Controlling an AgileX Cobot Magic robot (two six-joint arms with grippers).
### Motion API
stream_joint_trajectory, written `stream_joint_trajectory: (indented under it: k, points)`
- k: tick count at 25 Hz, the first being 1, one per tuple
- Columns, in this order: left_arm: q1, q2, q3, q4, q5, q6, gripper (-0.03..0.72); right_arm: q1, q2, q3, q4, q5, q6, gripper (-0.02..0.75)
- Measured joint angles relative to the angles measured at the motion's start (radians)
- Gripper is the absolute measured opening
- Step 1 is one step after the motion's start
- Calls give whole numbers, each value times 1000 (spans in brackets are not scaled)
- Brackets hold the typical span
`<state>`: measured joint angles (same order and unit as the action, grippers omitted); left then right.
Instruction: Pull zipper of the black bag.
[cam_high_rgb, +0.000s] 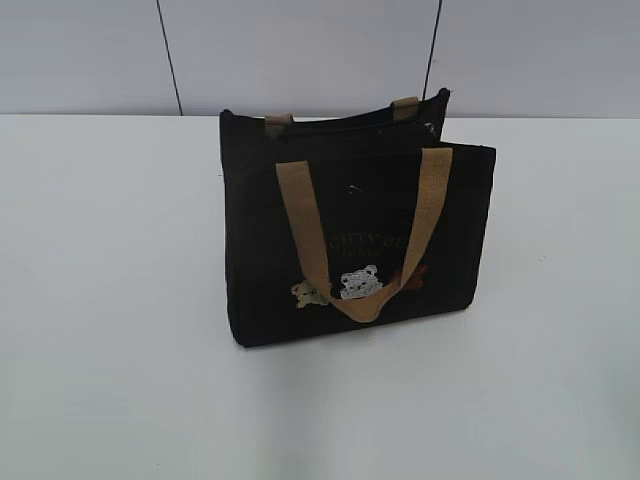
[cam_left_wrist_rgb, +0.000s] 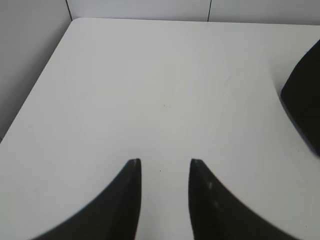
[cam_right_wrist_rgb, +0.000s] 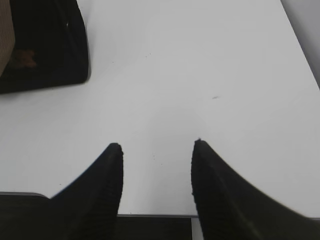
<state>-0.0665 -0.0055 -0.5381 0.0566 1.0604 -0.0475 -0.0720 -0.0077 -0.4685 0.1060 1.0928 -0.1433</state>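
The black bag (cam_high_rgb: 350, 200) stands upright in the middle of the white table, with tan handles (cam_high_rgb: 305, 225) and small bear pictures on its front. The zipper runs along its top edge and the pull is too small to make out. My left gripper (cam_left_wrist_rgb: 165, 162) is open and empty over bare table; only a corner of the bag (cam_left_wrist_rgb: 305, 100) shows at its right edge. My right gripper (cam_right_wrist_rgb: 157, 146) is open and empty near the table's front edge, with the bag's lower corner (cam_right_wrist_rgb: 47, 45) at upper left. Neither gripper shows in the exterior view.
The white table (cam_high_rgb: 110, 300) ends at a grey panelled wall (cam_high_rgb: 300, 50) behind the bag. The table's left edge (cam_left_wrist_rgb: 30, 100) shows in the left wrist view and its front edge (cam_right_wrist_rgb: 155, 215) in the right wrist view.
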Motion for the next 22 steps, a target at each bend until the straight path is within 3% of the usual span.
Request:
stream_joint_trajectory:
  k: [22]
  points:
    - [0, 0, 0, 4, 0, 0, 241, 0, 0, 0, 1, 0, 0, 344]
